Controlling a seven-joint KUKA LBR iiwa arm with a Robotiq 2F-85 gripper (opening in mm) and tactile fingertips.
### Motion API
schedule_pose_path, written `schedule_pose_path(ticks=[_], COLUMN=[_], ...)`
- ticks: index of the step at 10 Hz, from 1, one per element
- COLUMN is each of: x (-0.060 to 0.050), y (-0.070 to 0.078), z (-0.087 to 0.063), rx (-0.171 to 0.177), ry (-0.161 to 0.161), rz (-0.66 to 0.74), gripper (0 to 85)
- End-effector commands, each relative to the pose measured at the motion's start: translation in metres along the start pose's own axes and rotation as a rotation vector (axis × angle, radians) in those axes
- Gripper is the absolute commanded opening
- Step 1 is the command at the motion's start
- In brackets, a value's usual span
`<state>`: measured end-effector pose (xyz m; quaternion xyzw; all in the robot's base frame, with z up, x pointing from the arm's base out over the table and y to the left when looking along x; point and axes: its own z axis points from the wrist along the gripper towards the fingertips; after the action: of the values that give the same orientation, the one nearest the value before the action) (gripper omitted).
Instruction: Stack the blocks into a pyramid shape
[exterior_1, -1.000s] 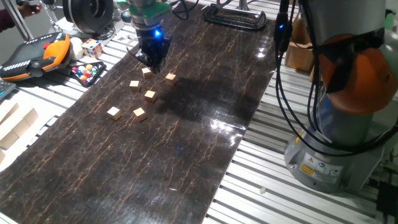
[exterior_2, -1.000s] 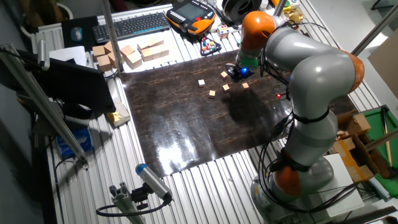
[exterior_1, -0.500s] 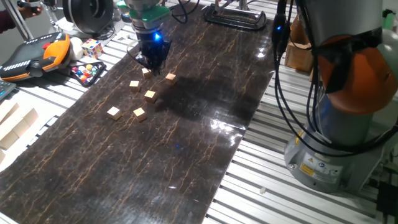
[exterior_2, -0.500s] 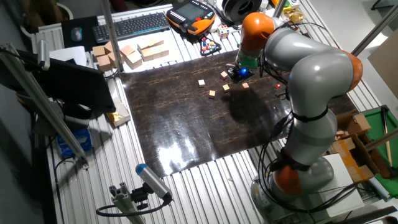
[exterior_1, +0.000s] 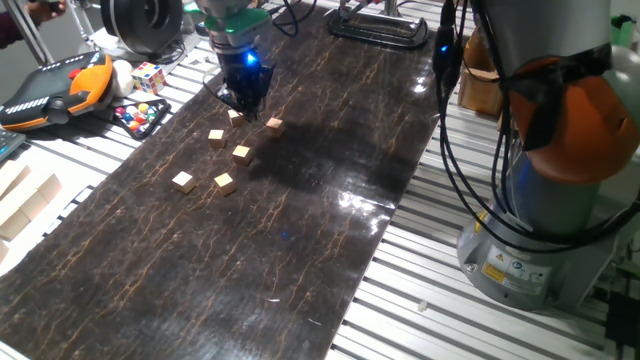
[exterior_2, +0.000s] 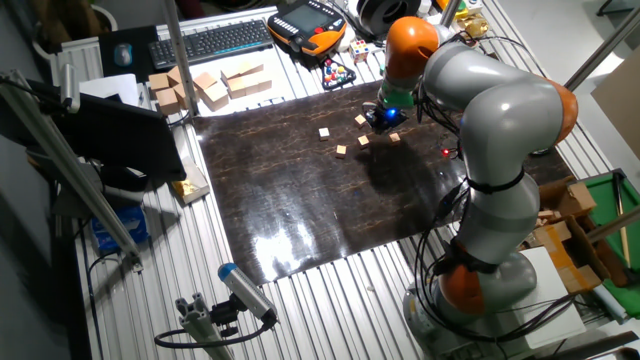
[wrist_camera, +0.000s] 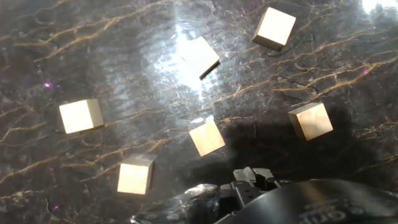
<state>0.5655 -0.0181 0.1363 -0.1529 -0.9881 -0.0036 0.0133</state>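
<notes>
Six small tan wooden cubes lie apart on the dark mat (exterior_1: 300, 230), none on another, and no stepped stack stands. In one fixed view they are at the back left: one cube (exterior_1: 237, 115), a second (exterior_1: 274, 125), a third (exterior_1: 216, 137), then others (exterior_1: 241, 154) (exterior_1: 182, 181) (exterior_1: 224, 183). The hand view shows all six loose, such as one cube (wrist_camera: 207, 137) and another (wrist_camera: 310, 121). My gripper (exterior_1: 243, 101) hovers just above the rearmost cube, fingers shut and empty. It also shows in the other fixed view (exterior_2: 384, 120). The hand's housing (wrist_camera: 249, 183) and fingers show in the hand view.
A multicoloured puzzle cube (exterior_1: 148, 76), a tray of coloured balls (exterior_1: 140, 116) and an orange teach pendant (exterior_1: 55, 88) lie left of the mat. Larger pale wooden blocks (exterior_1: 25, 205) sit at the far left. A black clamp (exterior_1: 380, 25) is at the back. The arm's base (exterior_1: 540, 230) stands right.
My gripper has hardly moved. The cubes have not moved.
</notes>
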Motion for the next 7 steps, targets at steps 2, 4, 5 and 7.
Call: schedule_pose_path(ticks=[2, 4, 5, 7], x=[0.0, 0.0, 0.0, -0.0011], y=[0.0, 0.0, 0.0, 0.0009], z=[0.0, 0.0, 0.0, 0.0011], rx=[0.016, 0.016, 0.021, 0.027], ry=[-0.024, -0.011, -0.011, -0.039], rz=[-0.019, -0.034, -0.036, 0.004], gripper=[0.7, 0.7, 0.7, 0.7])
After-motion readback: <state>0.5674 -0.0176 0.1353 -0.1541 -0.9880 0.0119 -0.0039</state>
